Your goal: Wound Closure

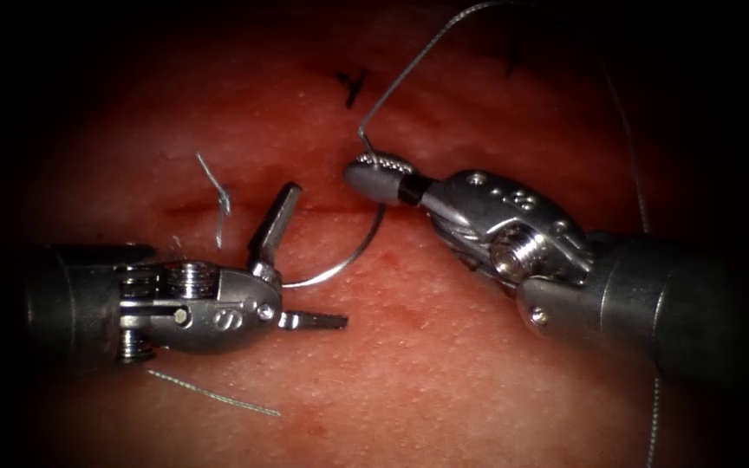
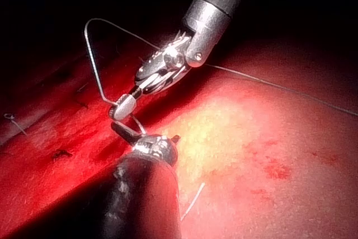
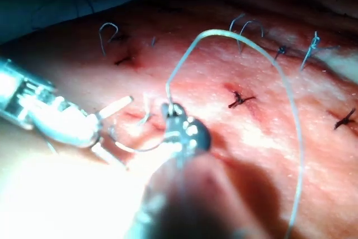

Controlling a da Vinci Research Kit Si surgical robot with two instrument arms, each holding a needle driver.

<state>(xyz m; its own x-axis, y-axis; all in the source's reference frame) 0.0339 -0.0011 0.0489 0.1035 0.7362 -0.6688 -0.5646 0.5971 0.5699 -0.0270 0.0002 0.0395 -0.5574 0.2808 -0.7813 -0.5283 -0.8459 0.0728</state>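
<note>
I have two claws over the tissue (image 1: 444, 381). My right claw (image 1: 376, 178) is clamped on the one needle (image 1: 348, 260) near its thread end, where the single thread (image 1: 418, 61) loops upward. My left claw (image 1: 301, 260) is spread apart, holding nothing, with the needle's curve passing between its jaws; the needle's tip is hidden. Two cut thread ends (image 1: 218, 204) lie nearby.

The tissue (image 1: 444, 381) carries everything. On it lies a loose cut piece of thread (image 1: 214, 396) at about 7 o'clock, and another cut end (image 1: 218, 198) stands near the cut (image 1: 192, 211) at 9 o'clock. Dark stitches (image 1: 353, 85) sit at 12 o'clock.
</note>
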